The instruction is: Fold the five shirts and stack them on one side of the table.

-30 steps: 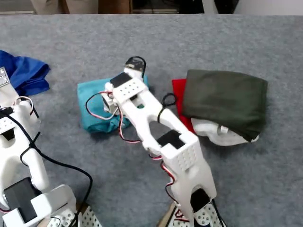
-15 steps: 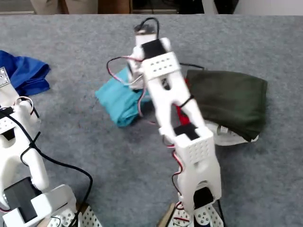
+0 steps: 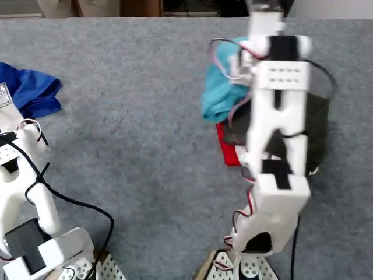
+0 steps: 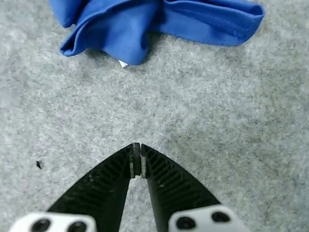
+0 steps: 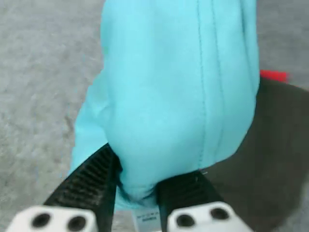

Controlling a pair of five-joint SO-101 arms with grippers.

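Observation:
The folded teal shirt (image 3: 220, 93) hangs in the air over the left edge of the shirt stack, held by my right gripper (image 5: 136, 186), which is shut on the teal shirt (image 5: 178, 101). The stack at the right holds a dark green shirt (image 3: 317, 125) on top, a red shirt (image 3: 228, 146) and a white one (image 3: 312, 171) beneath; the right arm covers much of it. A crumpled blue shirt (image 3: 32, 88) lies at the far left. My left gripper (image 4: 136, 162) is shut and empty just above the grey table, short of the blue shirt (image 4: 145, 24).
The grey felt table (image 3: 128, 146) is open between the blue shirt and the stack. The left arm's white body (image 3: 23, 192) and black cable (image 3: 76, 204) sit at the front left corner.
My right arm lifted the teal shirt off the table's middle and swung it right and back, up over the stack. The left arm stayed still.

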